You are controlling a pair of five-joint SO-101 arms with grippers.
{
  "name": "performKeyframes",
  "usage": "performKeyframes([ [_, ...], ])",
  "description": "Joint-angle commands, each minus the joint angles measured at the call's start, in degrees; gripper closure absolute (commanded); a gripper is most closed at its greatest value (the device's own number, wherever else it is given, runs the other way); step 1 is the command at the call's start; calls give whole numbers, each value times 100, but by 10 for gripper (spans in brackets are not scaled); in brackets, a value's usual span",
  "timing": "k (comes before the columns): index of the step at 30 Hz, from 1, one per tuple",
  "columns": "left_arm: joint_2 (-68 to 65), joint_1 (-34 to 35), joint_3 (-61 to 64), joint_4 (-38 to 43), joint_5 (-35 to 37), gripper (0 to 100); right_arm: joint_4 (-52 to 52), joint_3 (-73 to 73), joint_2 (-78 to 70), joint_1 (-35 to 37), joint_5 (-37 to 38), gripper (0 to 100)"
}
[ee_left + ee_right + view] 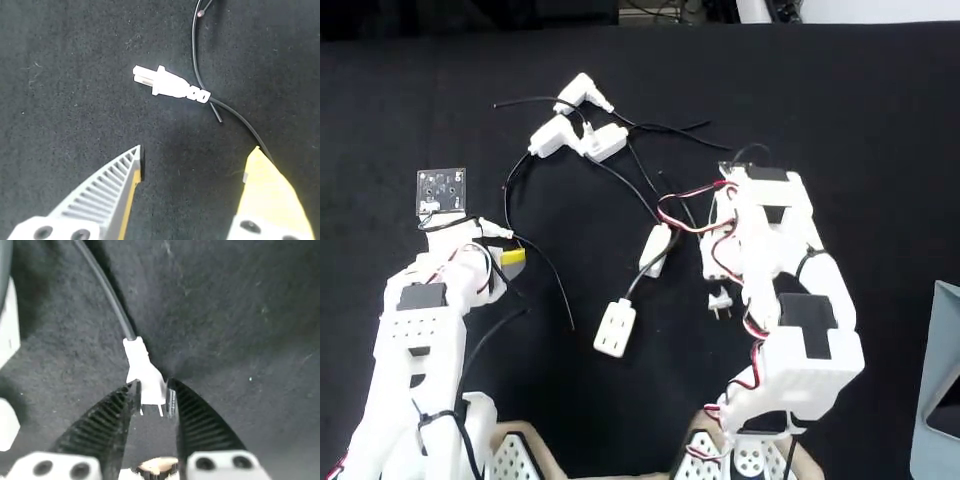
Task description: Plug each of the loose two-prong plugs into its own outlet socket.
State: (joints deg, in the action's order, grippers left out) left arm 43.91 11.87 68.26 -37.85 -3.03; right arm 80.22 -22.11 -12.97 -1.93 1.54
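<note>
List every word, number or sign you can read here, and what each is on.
No text can be read in any view.
The square board: dark marks, too small to read.
The loose white plug: no legible print.
The held plug in the right gripper: no legible print.

A grey container [940,350] is cut off by the right edge

Robotics lab bench: black cloth table [880,120], two white printed arms [420,330] with exposed wiring [685,210], small circuit board [441,190].
</note>
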Motion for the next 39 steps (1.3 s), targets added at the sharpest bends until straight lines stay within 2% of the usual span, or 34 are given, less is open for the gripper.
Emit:
performKeyframes([
  [1, 123, -4, -31, 114, -26, 678, 325, 242, -57, 149, -18, 912],
  [7, 123, -4, -22, 114, -26, 678, 123, 207, -66, 193, -378, 912],
  [16, 123, -4, -22, 114, -26, 678, 114, 207, -66, 730, -659, 910],
  [26, 123, -4, -22, 114, -26, 678, 114, 207, -92, 844, -668, 907],
  [31, 123, -4, -13, 114, -26, 678, 149, 215, -365, 844, -826, 828],
  [39, 123, -4, -13, 114, -26, 678, 158, 382, -567, 870, -870, 920],
])
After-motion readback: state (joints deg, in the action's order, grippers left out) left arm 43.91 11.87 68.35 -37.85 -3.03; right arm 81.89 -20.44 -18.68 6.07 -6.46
